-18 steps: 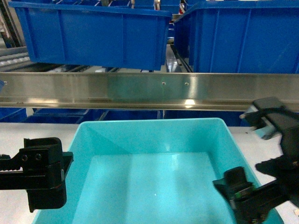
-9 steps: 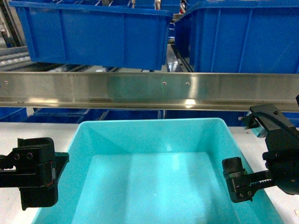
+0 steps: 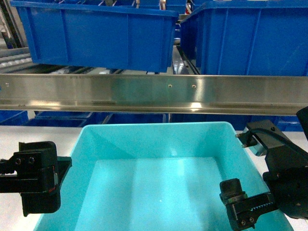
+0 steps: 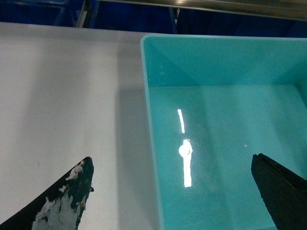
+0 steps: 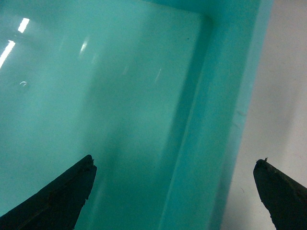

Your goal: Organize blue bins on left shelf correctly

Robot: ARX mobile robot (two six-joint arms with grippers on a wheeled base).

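The tub (image 3: pixel 159 178) sits on the table (image 4: pixel 67 96), before the shelf (image 3: pixel 154 94) holding bins (image 3: pixel 96 36).

My head camera: faces the steel shelf rail (image 3: pixel 154 94), tilted down over the turquoise tub (image 3: pixel 159 185). My wrist cameras: close above that tub's left and right walls, both sharing its floor.

A warehouse or factory storage area. Across the middle of the frame runs a stainless-steel flow rack (image 3: pixel 144 94) with roller tracks, carrying dark blue ribbed plastic storage bins (image 3: pixel 96 36) at the top. Below, a turquoise tub (image 3: pixel 159 144) sits on a white tabletop (image 3: pixel 29 134).
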